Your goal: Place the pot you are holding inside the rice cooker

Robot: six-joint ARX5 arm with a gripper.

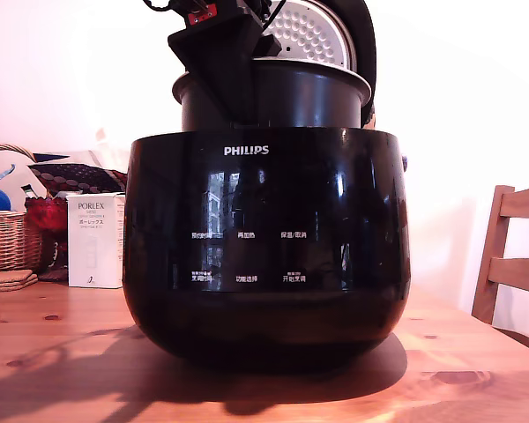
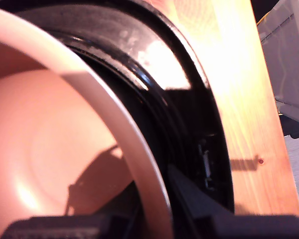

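Exterior view: we read PHILIPS on the cooker (image 1: 267, 256); pot (image 1: 300, 99) half sunk in it, rim clamped by gripper (image 1: 234, 88); PORLEX box (image 1: 95, 240) beside cooker.

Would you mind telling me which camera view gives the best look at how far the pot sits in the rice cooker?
The exterior view: the pot stands partly above the rice cooker, its flared rim well clear of the cooker's top edge, with the gripper on its rim. The wrist view shows only the pot's pale inside and rim beside the cooker's opening, not the depth.
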